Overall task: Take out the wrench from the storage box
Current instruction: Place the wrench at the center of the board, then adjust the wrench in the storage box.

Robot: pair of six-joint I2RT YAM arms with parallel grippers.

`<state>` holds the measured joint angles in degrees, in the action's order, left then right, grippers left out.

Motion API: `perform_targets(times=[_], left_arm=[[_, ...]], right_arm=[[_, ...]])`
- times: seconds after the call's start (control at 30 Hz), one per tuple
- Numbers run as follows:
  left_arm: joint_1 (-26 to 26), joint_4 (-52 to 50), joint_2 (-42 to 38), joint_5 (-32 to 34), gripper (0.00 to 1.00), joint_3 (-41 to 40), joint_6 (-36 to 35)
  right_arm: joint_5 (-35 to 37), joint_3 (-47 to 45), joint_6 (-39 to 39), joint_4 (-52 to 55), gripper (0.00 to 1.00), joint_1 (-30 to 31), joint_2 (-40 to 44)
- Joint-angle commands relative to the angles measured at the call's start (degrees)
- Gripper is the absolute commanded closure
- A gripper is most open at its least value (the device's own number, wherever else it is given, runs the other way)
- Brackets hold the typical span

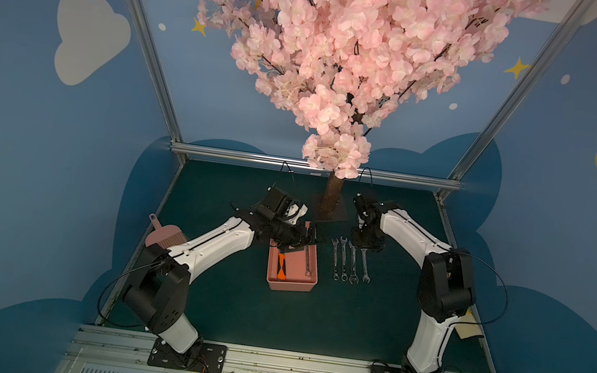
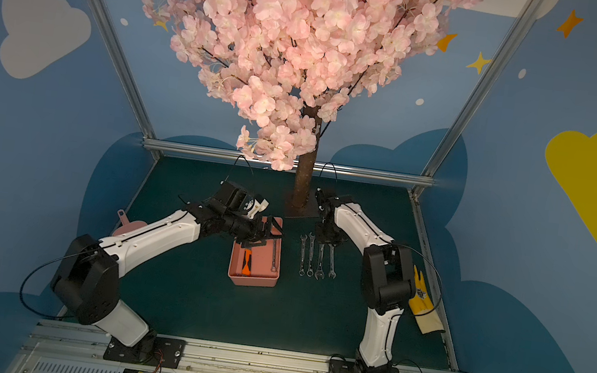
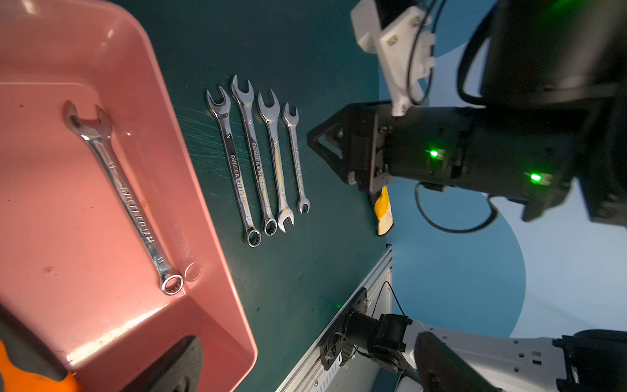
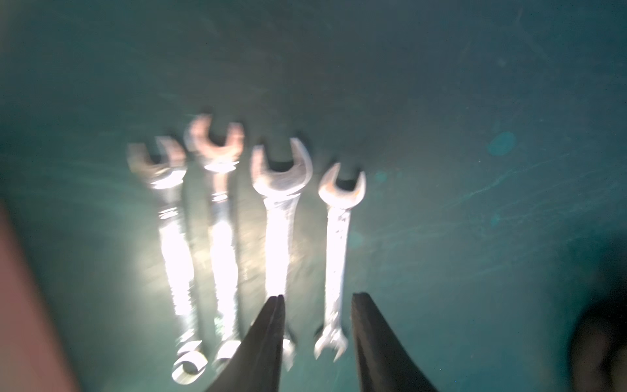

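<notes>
The salmon-pink storage box point(image 1: 291, 285) stands mid-table, also in the left wrist view point(image 3: 51, 51). A silver wrench point(image 1: 307, 261) point(image 3: 125, 200) lies along the box floor by its right wall, beside an orange-and-black tool point(image 1: 281, 267). My left gripper point(image 1: 312, 234) point(image 3: 312, 366) hovers over the box's far end, open and empty. To the right of the box, several wrenches point(image 1: 349, 261) lie in a row on the mat. My right gripper point(image 1: 368, 241) point(image 4: 317, 298) hangs over their far ends, open, with the smallest wrench point(image 4: 337, 258) lying on the mat between its fingers.
A ribbed pink dustpan point(image 1: 161, 236) sits at the left edge behind my left arm. The blossom tree's trunk point(image 1: 330, 199) and base plate stand at the back centre. A yellow glove point(image 2: 422, 305) lies by the right edge. An aluminium rail point(image 1: 304, 368) borders the front.
</notes>
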<state>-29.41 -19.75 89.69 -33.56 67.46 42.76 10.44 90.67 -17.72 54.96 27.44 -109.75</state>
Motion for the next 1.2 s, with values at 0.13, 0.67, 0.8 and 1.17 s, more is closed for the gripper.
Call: perform_targets(times=[0.13, 0.67, 0.8, 1.17], left_arm=[[4.92, -3.43, -6.43, -2.33, 0.0, -3.48, -3.07], [11.63, -5.21, -17.28, -4.75, 0.0, -13.5, -4.0], [13.33, -5.72, -19.0, -5.2, 0.0, -15.3, -4.24], [17.44, -6.62, -21.69, -6.64, 0.0, -17.53, -5.21]], right_arm=[[-4.26, 11.91, -10.22, 9.87, 0.59, 12.49, 0.42], [-5.95, 24.56, -17.8, 10.25, 0.62, 22.57, -14.73], [-5.65, 25.67, -18.25, 10.26, 0.62, 22.83, -18.37], [-0.39, 29.59, -17.88, 12.39, 0.61, 23.36, -25.68]])
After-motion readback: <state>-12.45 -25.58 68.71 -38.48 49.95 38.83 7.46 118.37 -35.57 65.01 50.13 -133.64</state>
